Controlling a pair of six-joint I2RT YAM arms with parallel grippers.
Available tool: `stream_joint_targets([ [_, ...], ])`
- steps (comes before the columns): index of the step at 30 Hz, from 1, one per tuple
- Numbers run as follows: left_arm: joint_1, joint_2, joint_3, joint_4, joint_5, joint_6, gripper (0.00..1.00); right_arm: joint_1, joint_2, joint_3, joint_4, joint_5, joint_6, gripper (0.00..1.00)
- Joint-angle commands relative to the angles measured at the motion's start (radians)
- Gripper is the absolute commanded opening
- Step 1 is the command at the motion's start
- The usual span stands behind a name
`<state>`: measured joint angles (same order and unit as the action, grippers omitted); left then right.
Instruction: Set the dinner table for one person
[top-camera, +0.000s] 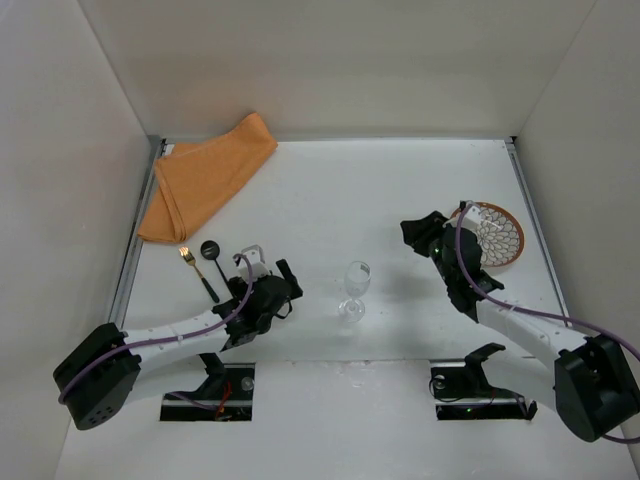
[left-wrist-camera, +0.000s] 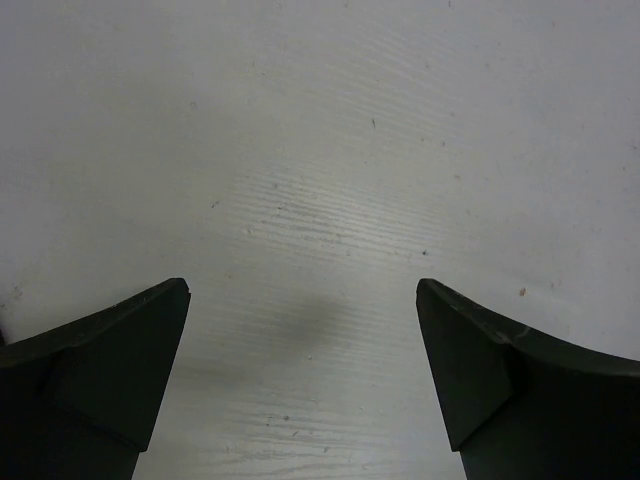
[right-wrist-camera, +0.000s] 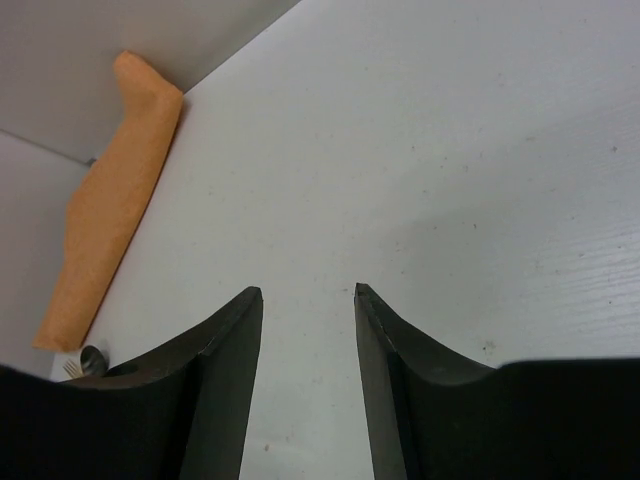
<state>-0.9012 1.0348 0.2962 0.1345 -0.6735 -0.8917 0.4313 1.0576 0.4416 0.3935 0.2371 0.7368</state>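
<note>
The white dinner table (top-camera: 400, 180) bears a clear wine glass (top-camera: 354, 288) standing upright near the front middle. A round plate (top-camera: 497, 233) with an orange rim and a white lattice pattern lies at the right. A gold-tined fork (top-camera: 186, 257) and a black spoon (top-camera: 210, 264) lie at the left. My left gripper (top-camera: 288, 282) is open and empty, left of the glass, low over bare table (left-wrist-camera: 320, 150). My right gripper (top-camera: 418, 232) is open and empty, just left of the plate, over bare table (right-wrist-camera: 420, 150).
A folded orange cloth (top-camera: 205, 180) lies at the far left corner, partly over the left rail; it also shows in the right wrist view (right-wrist-camera: 110, 200). Metal rails (top-camera: 530, 210) run along both side edges. White walls enclose three sides.
</note>
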Motion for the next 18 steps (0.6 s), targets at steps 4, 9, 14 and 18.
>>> stream_joint_targets([
  [4,0.047,-0.002,0.052,0.016,-0.047,0.045,1.0,-0.007,-0.03,-0.001,0.056,0.01,-0.016,0.47],
  [9,0.112,0.024,0.09,0.03,-0.038,0.088,1.0,-0.006,-0.019,0.006,0.05,-0.001,-0.016,0.4],
  [14,0.17,0.074,0.165,0.071,-0.044,0.187,1.0,-0.006,-0.019,0.012,0.039,-0.005,-0.016,0.19],
  [18,0.256,0.106,0.213,0.19,-0.002,0.244,1.0,-0.006,-0.012,0.014,0.033,0.008,-0.017,0.11],
])
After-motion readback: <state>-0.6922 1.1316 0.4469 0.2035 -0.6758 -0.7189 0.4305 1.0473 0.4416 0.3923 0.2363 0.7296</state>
